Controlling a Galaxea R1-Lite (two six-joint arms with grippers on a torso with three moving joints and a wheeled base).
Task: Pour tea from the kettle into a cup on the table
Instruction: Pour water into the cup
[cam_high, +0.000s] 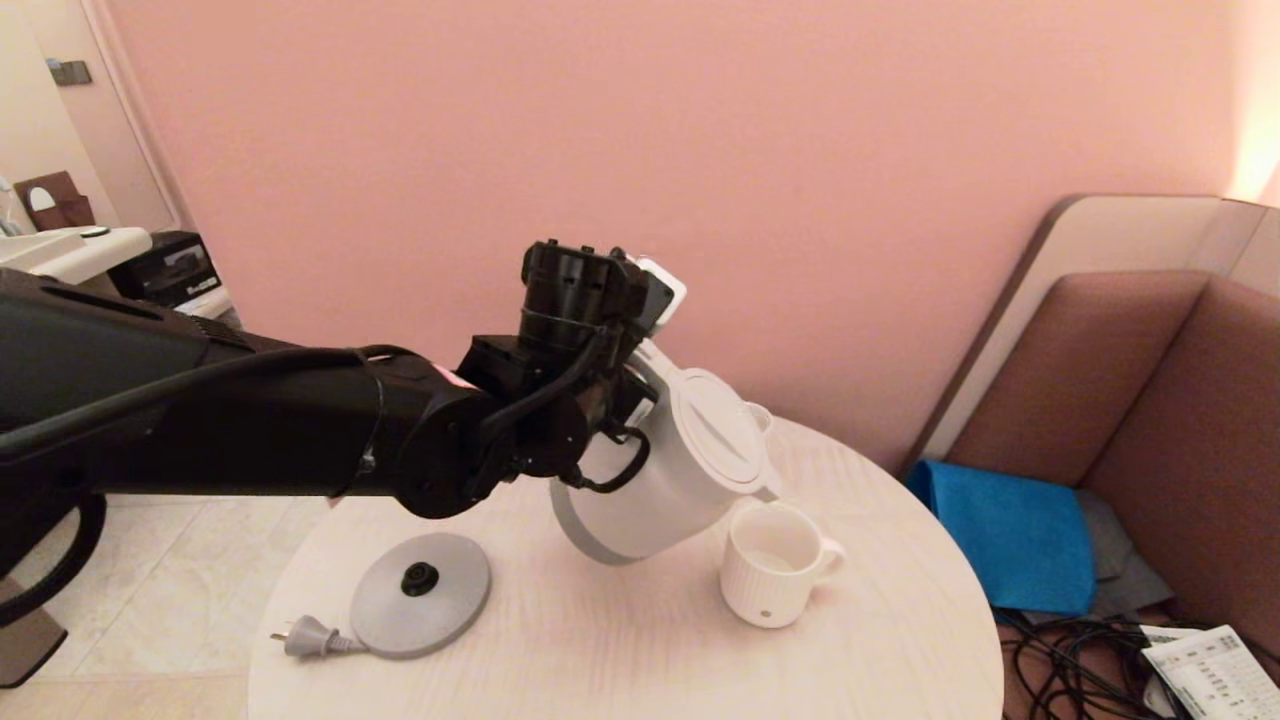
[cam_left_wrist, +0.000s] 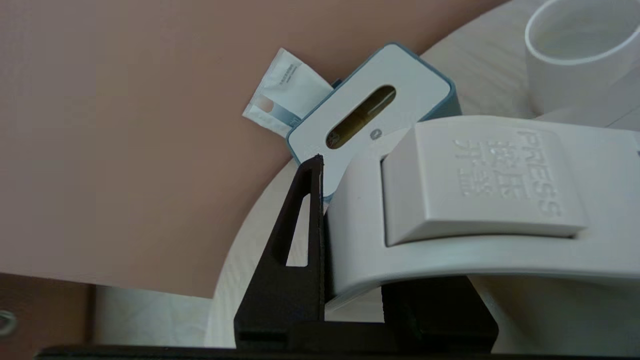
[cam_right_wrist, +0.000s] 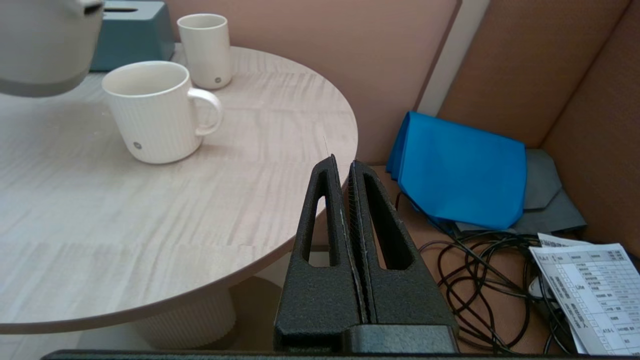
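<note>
Kettle: large, rigid, smooth white plastic, likely heavy when full; hung tilted, spout over the cup on the table, left gripper clamped on its loop handle.

- Warm, soft indoor light with a bright glow on the wall at upper right.
- Faint shadows on the table.
- All views sharp.
</note>
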